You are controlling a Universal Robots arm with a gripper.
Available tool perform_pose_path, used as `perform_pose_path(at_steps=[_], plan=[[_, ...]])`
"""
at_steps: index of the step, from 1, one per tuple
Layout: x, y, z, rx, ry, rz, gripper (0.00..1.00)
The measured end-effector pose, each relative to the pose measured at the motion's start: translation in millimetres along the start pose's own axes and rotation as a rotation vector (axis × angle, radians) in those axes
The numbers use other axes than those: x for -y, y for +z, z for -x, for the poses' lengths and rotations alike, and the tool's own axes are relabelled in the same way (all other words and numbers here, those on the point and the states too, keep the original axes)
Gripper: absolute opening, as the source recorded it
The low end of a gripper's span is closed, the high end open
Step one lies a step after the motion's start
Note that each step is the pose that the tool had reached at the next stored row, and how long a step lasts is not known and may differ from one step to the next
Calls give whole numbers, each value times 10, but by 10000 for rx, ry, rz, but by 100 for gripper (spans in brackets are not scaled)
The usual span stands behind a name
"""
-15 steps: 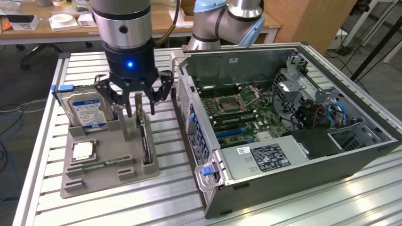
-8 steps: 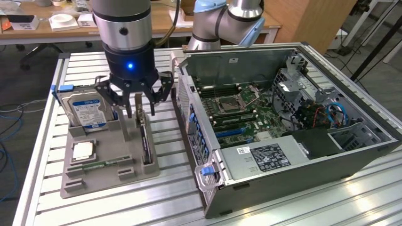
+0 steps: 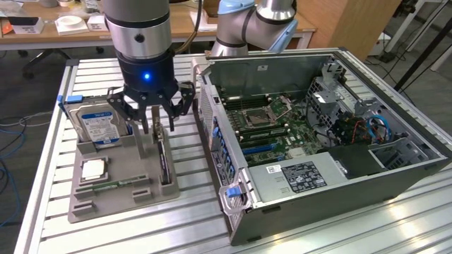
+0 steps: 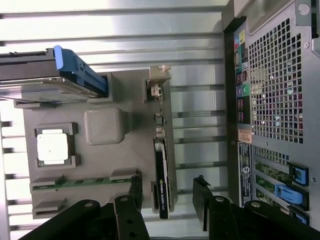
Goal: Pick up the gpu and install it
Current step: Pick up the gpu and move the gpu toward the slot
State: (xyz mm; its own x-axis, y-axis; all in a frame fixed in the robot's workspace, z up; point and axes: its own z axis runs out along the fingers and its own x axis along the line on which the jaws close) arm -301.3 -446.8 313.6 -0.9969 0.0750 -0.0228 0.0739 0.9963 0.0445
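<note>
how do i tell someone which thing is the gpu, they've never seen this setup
Find the grey parts tray on the exterior view's left of the computer case. The gpu stands on edge in the slot along the tray's side nearest the case, under the open gripper. It is a thin dark card with a metal end bracket, unlike the labelled hard drive or green memory stick.

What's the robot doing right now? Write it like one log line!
jaws: open, over gpu | gpu: on edge in grey tray | held: nothing
</note>
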Motion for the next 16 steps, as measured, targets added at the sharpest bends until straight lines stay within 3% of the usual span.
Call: perform_pose_path(at_steps=[16], plan=[[4,88,-7,0,-5,-1,53]])
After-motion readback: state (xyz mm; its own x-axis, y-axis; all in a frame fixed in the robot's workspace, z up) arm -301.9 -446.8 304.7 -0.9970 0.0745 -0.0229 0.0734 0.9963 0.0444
